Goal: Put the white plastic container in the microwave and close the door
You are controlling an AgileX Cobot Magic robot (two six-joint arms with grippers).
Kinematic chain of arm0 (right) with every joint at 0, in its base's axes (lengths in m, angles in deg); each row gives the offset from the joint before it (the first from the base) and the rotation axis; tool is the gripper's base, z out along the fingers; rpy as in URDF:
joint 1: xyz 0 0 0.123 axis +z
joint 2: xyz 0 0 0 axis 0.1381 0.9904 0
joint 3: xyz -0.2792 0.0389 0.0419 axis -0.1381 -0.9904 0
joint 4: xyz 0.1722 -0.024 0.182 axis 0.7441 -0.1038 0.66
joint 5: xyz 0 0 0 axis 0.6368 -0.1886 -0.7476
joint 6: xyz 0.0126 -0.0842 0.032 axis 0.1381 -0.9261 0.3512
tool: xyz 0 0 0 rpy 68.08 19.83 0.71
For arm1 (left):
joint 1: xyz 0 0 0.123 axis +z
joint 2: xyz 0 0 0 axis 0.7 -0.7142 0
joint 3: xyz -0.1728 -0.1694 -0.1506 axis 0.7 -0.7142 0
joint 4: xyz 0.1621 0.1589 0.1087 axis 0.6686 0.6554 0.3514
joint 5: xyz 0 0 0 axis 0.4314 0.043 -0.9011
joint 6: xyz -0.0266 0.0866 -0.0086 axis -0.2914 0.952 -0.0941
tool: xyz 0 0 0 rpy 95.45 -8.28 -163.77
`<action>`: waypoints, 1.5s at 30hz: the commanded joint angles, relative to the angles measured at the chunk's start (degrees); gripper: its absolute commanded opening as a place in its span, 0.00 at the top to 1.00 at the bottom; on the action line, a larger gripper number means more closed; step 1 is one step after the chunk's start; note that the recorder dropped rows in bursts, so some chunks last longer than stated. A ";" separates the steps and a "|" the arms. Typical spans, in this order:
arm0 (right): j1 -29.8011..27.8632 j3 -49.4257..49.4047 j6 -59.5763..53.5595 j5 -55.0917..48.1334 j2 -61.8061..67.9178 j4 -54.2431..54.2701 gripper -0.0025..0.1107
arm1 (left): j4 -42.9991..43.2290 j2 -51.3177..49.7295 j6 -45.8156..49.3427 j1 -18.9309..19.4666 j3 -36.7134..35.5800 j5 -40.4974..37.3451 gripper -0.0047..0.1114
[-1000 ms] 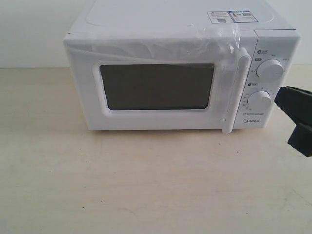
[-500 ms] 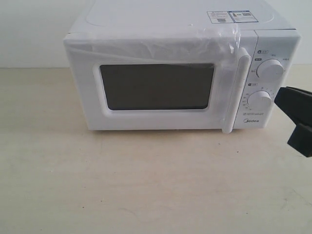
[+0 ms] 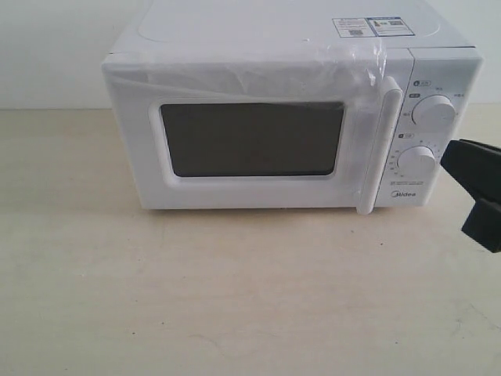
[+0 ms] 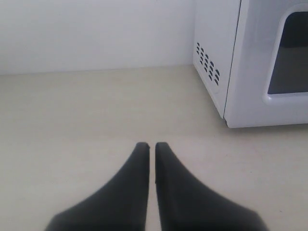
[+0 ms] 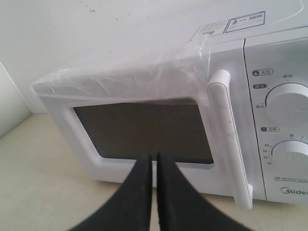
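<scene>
The white microwave (image 3: 274,47) stands at the back of the table with its door (image 3: 250,141) flush against the body; the dark window shows nothing inside. Loose clear film hangs over the door's top, and the vertical handle (image 3: 377,149) runs beside the control panel. The white plastic container is out of view. My right gripper (image 3: 473,192) hangs at the right edge, in front of the panel and clear of it. In the right wrist view it (image 5: 154,156) is shut and empty, facing the door (image 5: 144,130). My left gripper (image 4: 150,144) is shut and empty over bare table, off the microwave's vented side (image 4: 216,48).
Two round knobs (image 3: 433,112) sit on the panel right of the handle. Stickers (image 3: 368,27) lie on the microwave's top. A pale wall rises behind. The beige tabletop (image 3: 235,290) stretches in front of the microwave.
</scene>
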 commanded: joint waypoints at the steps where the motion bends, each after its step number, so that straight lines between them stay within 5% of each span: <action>1: 0.10 -0.19 -0.33 -0.21 -0.46 -0.69 0.98 | -0.30 0.15 -0.57 0.20 -0.19 -0.08 0.92; 6: -0.97 -0.30 -5.43 -0.85 -0.46 -0.69 0.98 | -0.30 0.15 -0.46 0.20 -0.19 -0.08 0.92; 13: -21.36 -0.51 -10.06 -20.77 -10.82 -3.72 0.98 | -0.30 0.15 -0.46 0.20 -0.19 -0.08 0.92; 20: -34.28 -6.18 -12.97 -19.90 -25.23 -3.76 0.98 | -0.30 0.15 -0.46 0.20 -0.19 0.02 0.92; 39: -34.91 -13.51 -12.73 -17.35 -29.65 -3.89 0.98 | -0.30 0.15 -0.46 0.20 -0.19 0.02 0.92; 42: -34.91 -13.51 -9.50 -18.79 -30.19 -9.64 0.98 | -0.30 0.15 -0.46 0.20 -0.19 0.02 0.92; 45: -34.91 -13.51 5.87 -21.84 -32.01 -27.64 0.98 | -0.30 0.15 -0.46 0.20 -0.19 0.02 0.92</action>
